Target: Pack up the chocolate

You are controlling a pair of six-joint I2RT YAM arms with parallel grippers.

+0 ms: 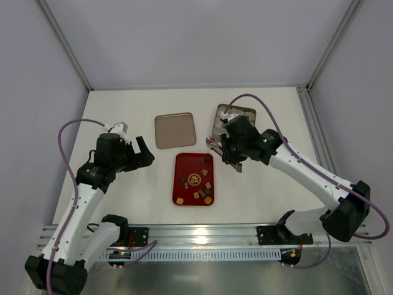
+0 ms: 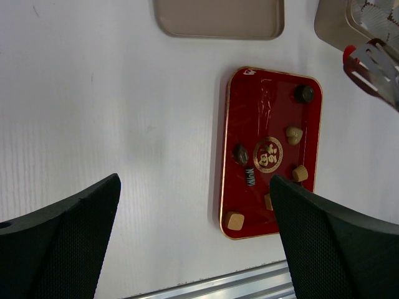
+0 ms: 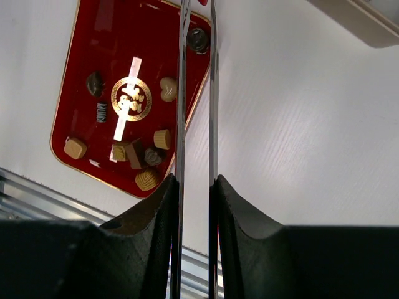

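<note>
**Light, fragile pieces; tongs held ready**

The right gripper (image 3: 194, 187) is clamped narrow on metal tongs (image 3: 197, 93). The left gripper (image 2: 194, 187) gapes wide, empty. The chocolate (image 3: 167, 88) lies on the red tray (image 3: 70, 99), left of the right gripper. It looks light, smooth and easily marred, so pinch each piece gently by its sides.

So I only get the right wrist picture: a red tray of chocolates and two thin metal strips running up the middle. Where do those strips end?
Observer: They are tongs held in the right gripper. Their flat tips, holding a small red piece, sit just off the far right corner of the red tray.
Operator: What's that tan edge in my top corner?
Observer: It's a tan tray with white paper cups in it.
Operator: And the other arm?
Observer: The left gripper is wide open and holds nothing, out to the left of the red tray.
</note>
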